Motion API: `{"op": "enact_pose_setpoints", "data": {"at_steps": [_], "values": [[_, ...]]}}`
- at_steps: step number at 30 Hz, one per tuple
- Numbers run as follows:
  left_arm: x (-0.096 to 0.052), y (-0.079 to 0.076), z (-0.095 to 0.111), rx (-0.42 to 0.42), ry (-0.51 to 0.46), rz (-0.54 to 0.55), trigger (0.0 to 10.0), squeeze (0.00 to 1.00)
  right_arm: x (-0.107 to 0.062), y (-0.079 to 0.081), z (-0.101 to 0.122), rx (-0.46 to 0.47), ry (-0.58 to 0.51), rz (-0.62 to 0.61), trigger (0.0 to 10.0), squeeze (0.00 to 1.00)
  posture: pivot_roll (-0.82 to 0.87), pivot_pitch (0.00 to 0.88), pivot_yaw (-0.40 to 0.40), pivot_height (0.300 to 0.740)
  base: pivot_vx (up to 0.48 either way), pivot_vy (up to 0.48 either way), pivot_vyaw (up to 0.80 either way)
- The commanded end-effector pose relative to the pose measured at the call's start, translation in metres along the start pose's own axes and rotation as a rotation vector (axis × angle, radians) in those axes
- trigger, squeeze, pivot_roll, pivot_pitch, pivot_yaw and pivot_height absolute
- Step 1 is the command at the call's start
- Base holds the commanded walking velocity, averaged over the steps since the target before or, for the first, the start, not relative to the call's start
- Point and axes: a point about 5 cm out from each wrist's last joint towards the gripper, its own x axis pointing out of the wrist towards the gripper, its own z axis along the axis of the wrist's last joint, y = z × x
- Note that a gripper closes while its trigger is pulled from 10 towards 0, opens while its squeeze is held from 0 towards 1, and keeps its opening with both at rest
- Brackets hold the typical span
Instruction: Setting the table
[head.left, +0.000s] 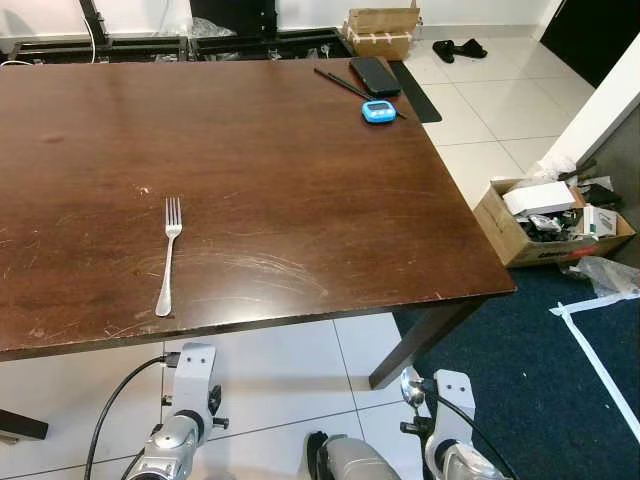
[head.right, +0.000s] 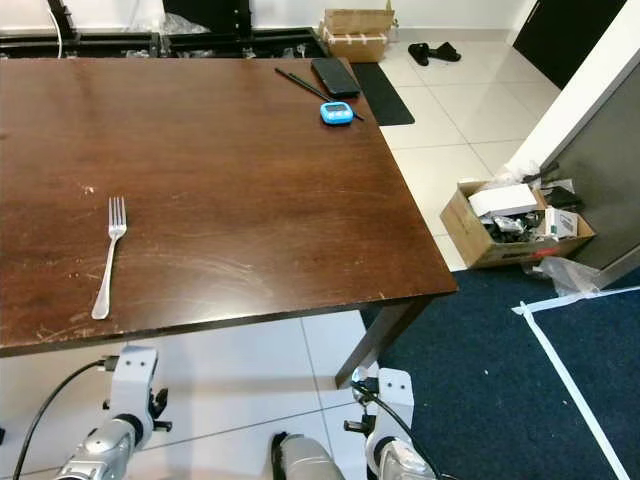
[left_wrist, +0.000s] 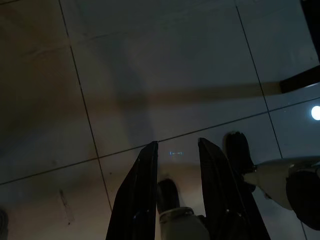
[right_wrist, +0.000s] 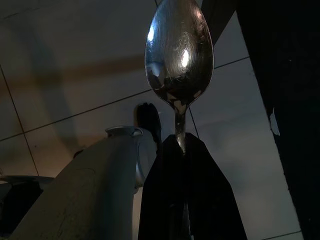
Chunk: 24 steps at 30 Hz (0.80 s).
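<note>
The right gripper (right_wrist: 181, 150), low below the table's (head.left: 300, 150) near edge, pinches 1 spoon (right_wrist: 179, 55) by its handle, bowl outward. The left gripper (left_wrist: 177, 152) hangs with its 2 fingers narrowly parted. 1 fork (head.left: 168, 255) lies on the table at 11 o'clock from it.

Silver arms (head.left: 180, 430) — black cables (head.left: 115, 405).

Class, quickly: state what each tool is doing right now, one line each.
Left tool: open, holding nothing, down over the floor.
Right tool: closed on the spoon, below the table edge.
</note>
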Motion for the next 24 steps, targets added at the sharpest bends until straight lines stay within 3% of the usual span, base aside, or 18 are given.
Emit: {"op": "enact_pose_setpoints", "data": {"at_steps": [1,9,21,24], "values": [[-0.001,-0.002,-0.007,0.002,0.037,-0.007,10.0,0.0,-0.001,-0.001,-0.006,0.013,0.017,-0.009,10.0,0.0,0.05,0.063,-0.008,0.74,0.0,0.416,0.0],[-0.002,-0.003,-0.009,0.018,0.037,-0.015,10.0,0.0,-0.002,0.0,-0.01,0.001,0.041,-0.013,10.0,0.0,0.05,0.064,-0.01,0.74,0.0,0.128,0.0],[-0.008,0.004,-0.03,0.071,0.153,0.028,10.0,0.0,-0.006,-0.004,-0.024,-0.084,0.13,-0.011,10.0,0.0,0.05,0.063,-0.014,0.74,0.0,0.0,0.0],[-0.008,0.004,-0.031,0.022,0.157,0.037,10.0,0.0,-0.004,-0.002,-0.018,-0.097,0.086,0.004,10.0,0.0,0.05,0.062,-0.014,0.74,0.0,0.0,0.0]]}}
